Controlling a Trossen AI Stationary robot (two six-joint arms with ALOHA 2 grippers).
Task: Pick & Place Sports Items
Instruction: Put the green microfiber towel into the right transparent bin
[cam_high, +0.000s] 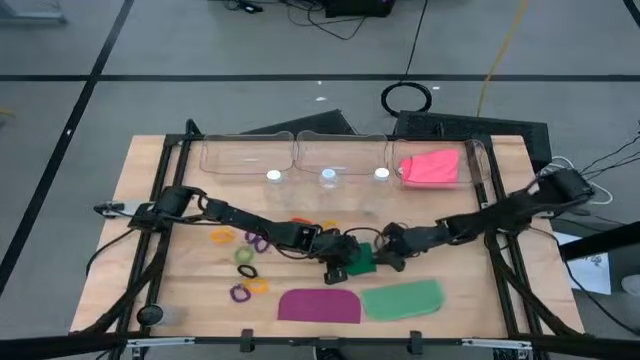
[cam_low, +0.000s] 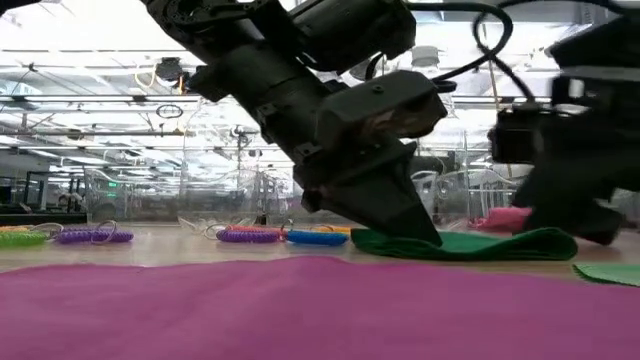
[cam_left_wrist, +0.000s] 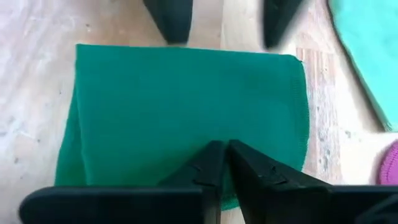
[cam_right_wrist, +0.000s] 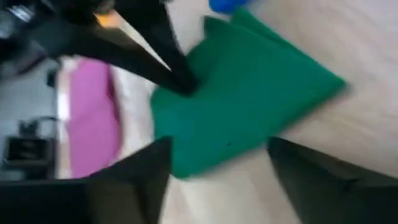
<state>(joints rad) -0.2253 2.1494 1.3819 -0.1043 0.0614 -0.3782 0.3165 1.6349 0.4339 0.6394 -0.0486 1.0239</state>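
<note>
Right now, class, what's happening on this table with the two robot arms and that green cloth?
Both arms meet mid-table over the dark green piece. The left gripper is shut, pinching its edge against the table; the right gripper stands open on the opposite side. The pink rectangle already sits in a clear bin; the purple piece, light green piece and rings remain.

Robotics lab or large open workshop hall. Light wooden table (cam_high: 150, 170) with a black metal frame (cam_high: 165, 215) stands on a grey concrete floor (cam_high: 200, 50) marked with dark taped lines. Loose black cables (cam_high: 405, 97) and a yellow cord (cam_high: 500, 50) trail over the floor behind it. The low view shows a high industrial ceiling with bright strip lighting (cam_low: 90, 40) and exposed beams.
</note>
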